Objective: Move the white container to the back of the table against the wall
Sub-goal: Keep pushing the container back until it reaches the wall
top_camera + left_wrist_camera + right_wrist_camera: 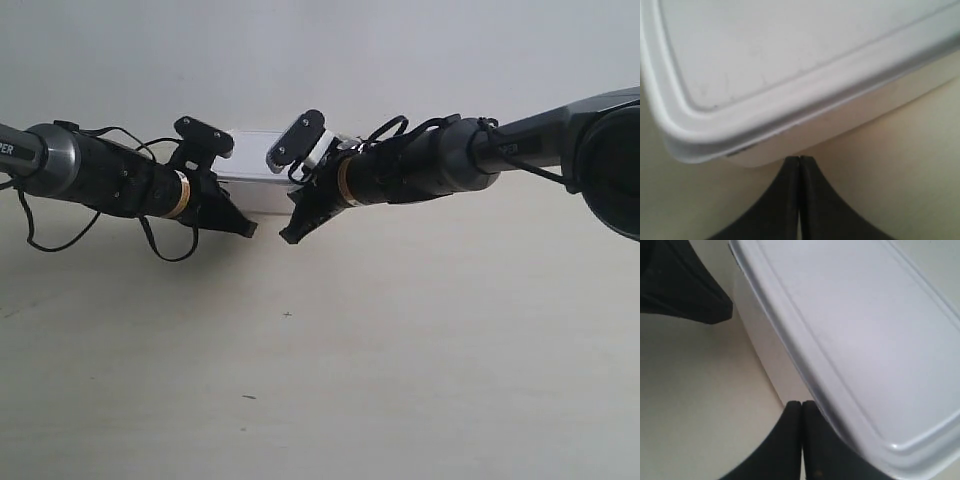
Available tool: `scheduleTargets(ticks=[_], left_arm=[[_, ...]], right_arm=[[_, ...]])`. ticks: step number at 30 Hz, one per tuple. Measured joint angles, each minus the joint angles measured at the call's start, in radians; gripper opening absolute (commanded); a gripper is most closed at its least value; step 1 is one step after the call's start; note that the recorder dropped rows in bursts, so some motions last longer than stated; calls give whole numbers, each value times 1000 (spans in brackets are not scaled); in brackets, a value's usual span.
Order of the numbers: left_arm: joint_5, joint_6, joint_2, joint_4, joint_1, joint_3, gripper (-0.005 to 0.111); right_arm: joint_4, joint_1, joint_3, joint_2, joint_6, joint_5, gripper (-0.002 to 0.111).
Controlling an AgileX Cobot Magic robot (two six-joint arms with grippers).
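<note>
Table (pixel 380 360) nearest. L: left gripper (pixel 799 164) jaws pressed together, nothing btwn, tips right at box (pixel 840 125) side wall, under lid (pixel 790 45) rim. R: right gripper (pixel 802 407) also closed, empty, tips at box side nr a corner. Box sat flat behind both, at table's back by wall (pixel 300 60); touching it or not, couldn't tell.

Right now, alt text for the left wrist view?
The left gripper, shut, has its black tips right at the side wall of the white container, just under the lid's rim. The container fills most of the frame, on the cream table.
</note>
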Motion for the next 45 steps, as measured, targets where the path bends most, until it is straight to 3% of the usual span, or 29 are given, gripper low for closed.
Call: scheduleTargets(ticks=[11, 25, 45], left_arm=[[-14, 0, 54, 0, 0, -67, 0], [-25, 4, 102, 0, 0, -145, 0], [-44, 44, 106, 0, 9, -202, 0]], right_arm=[[2, 0, -57, 54, -53, 52, 0], [2, 0, -74, 62, -271, 118, 0], [8, 0, -184, 127, -285, 191, 0]])
